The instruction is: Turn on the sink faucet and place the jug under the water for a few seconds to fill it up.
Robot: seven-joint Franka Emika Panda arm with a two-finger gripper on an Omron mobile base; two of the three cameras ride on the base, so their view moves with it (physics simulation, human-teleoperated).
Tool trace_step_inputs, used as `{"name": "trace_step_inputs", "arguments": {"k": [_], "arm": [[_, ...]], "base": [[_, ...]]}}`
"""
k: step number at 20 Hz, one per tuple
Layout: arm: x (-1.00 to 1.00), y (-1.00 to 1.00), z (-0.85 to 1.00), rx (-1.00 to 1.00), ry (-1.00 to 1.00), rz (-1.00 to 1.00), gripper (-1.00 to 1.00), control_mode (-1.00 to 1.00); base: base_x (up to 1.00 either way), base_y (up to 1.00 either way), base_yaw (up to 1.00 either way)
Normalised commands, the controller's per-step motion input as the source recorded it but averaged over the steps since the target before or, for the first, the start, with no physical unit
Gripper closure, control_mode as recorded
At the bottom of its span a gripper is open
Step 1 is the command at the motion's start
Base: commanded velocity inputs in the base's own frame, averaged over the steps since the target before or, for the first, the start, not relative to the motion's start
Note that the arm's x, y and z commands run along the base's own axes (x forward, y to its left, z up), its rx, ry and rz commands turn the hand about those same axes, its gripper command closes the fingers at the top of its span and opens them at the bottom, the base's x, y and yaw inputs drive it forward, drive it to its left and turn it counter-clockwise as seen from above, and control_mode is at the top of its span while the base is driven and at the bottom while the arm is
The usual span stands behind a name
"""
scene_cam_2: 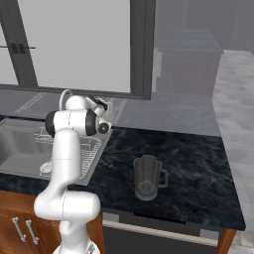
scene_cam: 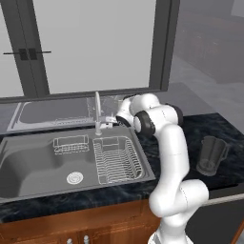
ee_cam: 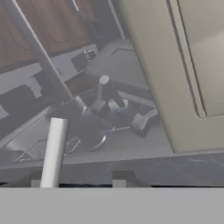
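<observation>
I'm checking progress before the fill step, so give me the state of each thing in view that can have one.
sink faucet: upright, no water running.
jug: upright on the dark counter, right of the sink, not held.
sink: dry, wire racks inside.
gripper: beside the faucet base, holding nothing; jaw opening unclear.

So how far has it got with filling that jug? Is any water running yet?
Nothing looks done yet: no stream falls from the tall silver faucet into the grey steel sink. In hand: the white arm's gripper sits right beside the faucet's base, seemingly going for the lever; whether it touches is unclear. Left: start the water, then fetch the dark translucent jug, standing untouched on the black counter, and hold it under the stream.
</observation>
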Motion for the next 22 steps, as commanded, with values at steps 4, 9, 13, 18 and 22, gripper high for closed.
{"name": "trace_step_inputs", "arguments": {"k": [4, 9, 13, 18, 22], "arm": [[0.33, -1.0, -0.36, 0.14, 0.2, -0.13, 1.0, -1.0], [0.08, -0.81, -0.41, 0.1, 0.19, -0.13, 1.0, -1.0], [0.0, -0.61, -0.43, 0.07, 0.17, -0.14, 1.0, -1.0], [0.0, -0.33, -0.35, 0.01, 0.17, -0.09, -1.0, -1.0], [-0.01, 0.0, -0.2, -0.01, 0.09, 0.0, -1.0, -1.0]], "base": [[0.0, 0.0, 0.0], [0.0, 0.0, 0.0], [0.0, 0.0, 0.0], [0.0, 0.0, 0.0], [0.0, 0.0, 0.0]]}}
